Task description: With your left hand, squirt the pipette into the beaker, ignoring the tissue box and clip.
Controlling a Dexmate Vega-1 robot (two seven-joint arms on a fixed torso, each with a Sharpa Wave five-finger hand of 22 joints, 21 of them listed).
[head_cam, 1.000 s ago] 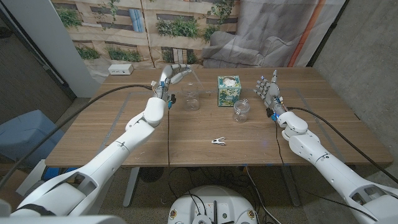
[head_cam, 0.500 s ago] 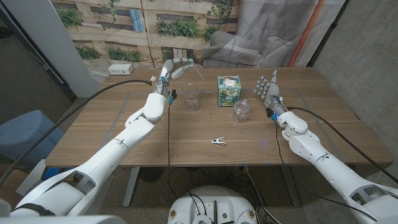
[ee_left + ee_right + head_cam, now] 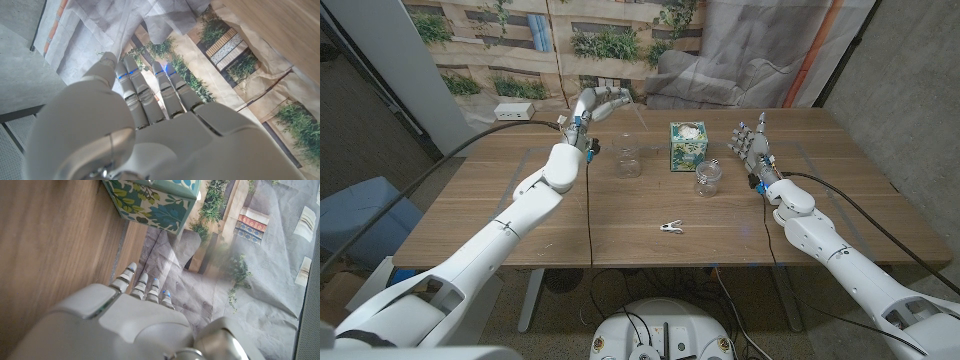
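1. Head view: left hand (image 3: 601, 103) raised at the far side of the table (image 3: 520, 210), fingers curled around a thin clear pipette (image 3: 633, 118) — faint, hard to trace.
2. Pipette slanting down and toward the robot's right, tip seemingly just above the beaker (image 3: 629, 157).
3. Beaker upright, just beside the tissue box (image 3: 687, 146), nearer the left hand than the right.
4. Right hand (image 3: 752, 148) idle, fingers straight and apart, holding nothing.
5. Clip (image 3: 670, 227) well apart, toward the near edge.
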